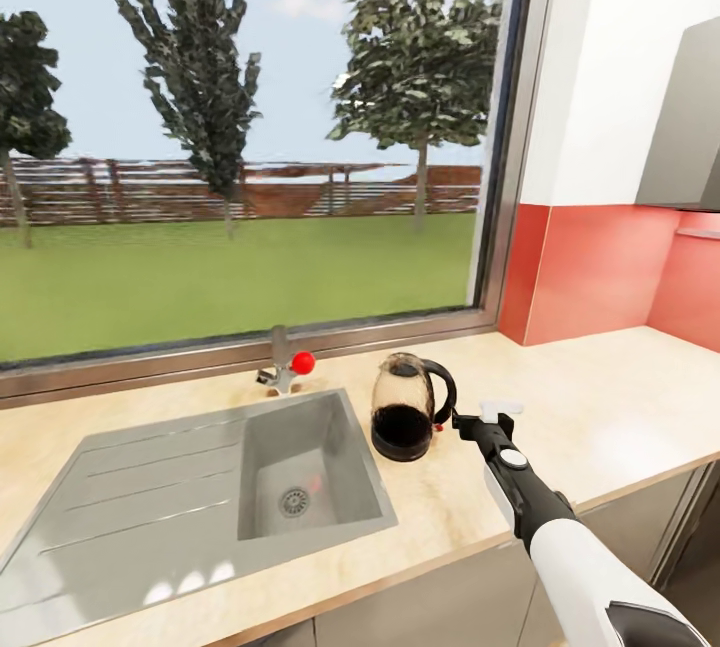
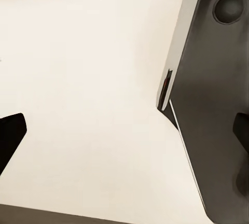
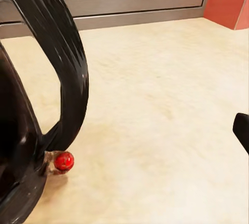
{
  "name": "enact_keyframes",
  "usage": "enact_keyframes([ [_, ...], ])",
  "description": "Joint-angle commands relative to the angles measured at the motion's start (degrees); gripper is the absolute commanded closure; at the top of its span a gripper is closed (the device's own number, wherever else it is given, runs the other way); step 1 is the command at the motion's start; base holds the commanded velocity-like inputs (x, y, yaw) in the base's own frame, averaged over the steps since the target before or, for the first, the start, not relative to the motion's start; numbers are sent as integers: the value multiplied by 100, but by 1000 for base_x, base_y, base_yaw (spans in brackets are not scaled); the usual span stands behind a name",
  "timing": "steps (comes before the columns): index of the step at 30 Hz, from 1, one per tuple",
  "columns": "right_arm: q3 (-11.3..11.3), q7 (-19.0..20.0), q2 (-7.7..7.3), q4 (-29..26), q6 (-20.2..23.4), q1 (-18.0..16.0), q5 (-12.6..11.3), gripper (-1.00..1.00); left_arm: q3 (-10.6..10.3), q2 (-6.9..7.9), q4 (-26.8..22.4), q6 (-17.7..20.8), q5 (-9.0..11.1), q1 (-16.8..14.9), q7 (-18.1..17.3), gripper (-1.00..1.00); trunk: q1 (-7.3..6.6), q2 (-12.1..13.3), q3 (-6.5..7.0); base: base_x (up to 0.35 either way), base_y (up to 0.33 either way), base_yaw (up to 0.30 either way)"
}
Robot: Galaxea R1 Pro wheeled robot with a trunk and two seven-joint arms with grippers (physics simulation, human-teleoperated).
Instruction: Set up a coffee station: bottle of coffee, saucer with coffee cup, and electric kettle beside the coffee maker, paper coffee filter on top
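Your right gripper [image 1: 462, 421] sits spread apart just beside the electric kettle [image 1: 403, 408] handle, gripping nothing. The steel sink [image 1: 300, 472] lies close on the kettle's other side, set into the kitchen countertop [image 1: 600, 407]. Your left gripper's fingers [image 2: 10, 135] are spread too.

Light-wood counter [image 1: 620, 397] with inset steel sink [image 1: 200, 497]. Electric kettle [image 1: 405, 407] stands upright on counter, just beside the sink's right edge.
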Motion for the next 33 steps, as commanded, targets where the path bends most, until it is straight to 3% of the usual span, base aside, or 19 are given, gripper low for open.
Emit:
enact_keyframes([
  [1, -38, -2, 7, 6, -20, -3, 60, -100, -49, -1, 5, 15, 44, -3, 9, -100, 3, -3, -2, 113, 66, 0],
  [28, -38, -11, 7, -4, -190, -3, 60, -100, -49, -1, 5, 15, 40, -3, 3, -100, 3, -3, -2, 27, 4, 0],
  [33, -38, -11, 7, 7, -379, -3, 60, -100, -49, -1, 5, 21, 40, -3, 3, -100, 3, -3, -2, 41, 0, 0],
])
